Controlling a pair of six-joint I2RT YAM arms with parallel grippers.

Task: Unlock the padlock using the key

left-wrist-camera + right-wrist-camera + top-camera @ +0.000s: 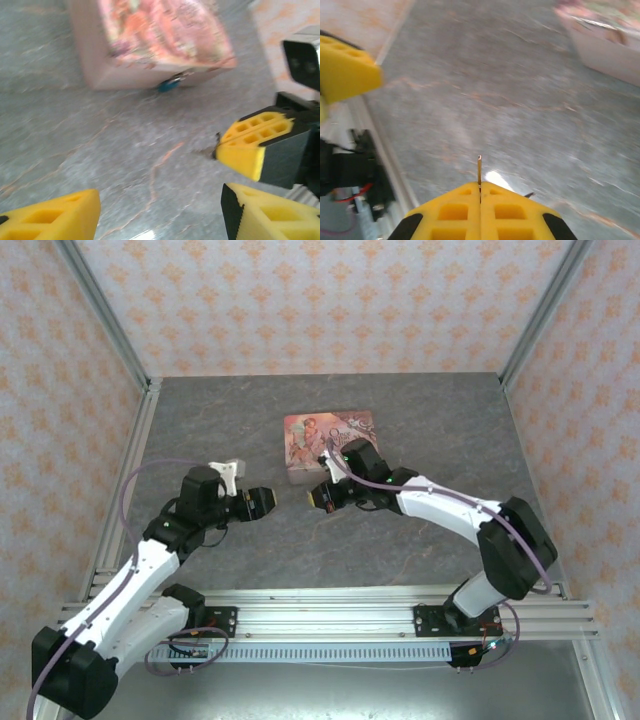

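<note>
From above, both arms reach in over the grey table (200, 420). The left gripper (266, 502) and the right gripper (316, 496) face each other, near but not touching. Just behind the right one sits the pink tin (328, 440), flat on the table. At this range I cannot tell how either pair of fingers stands.

On to the left wrist camera. The left gripper (160, 207) is spread wide, with one yellow finger (55, 217) low on the left, the other low on the right, and bare table between them. The tin (150, 40) lies ahead, and there's the padlock (168, 85), a small blue-teal spot against the bottom of the tin's near side wall. On the right, the right gripper (218, 146) comes in with its fingers pressed together and something thin and dark poking out at the tip.

Now the right wrist camera. The right gripper (480, 189) is pinching the key (479, 170), a thin metal blade standing straight out of the seam between its fingers. A finger of the left gripper (345, 72) shows up at upper left, and a blurred corner of the tin (605, 50) at upper right.
</note>
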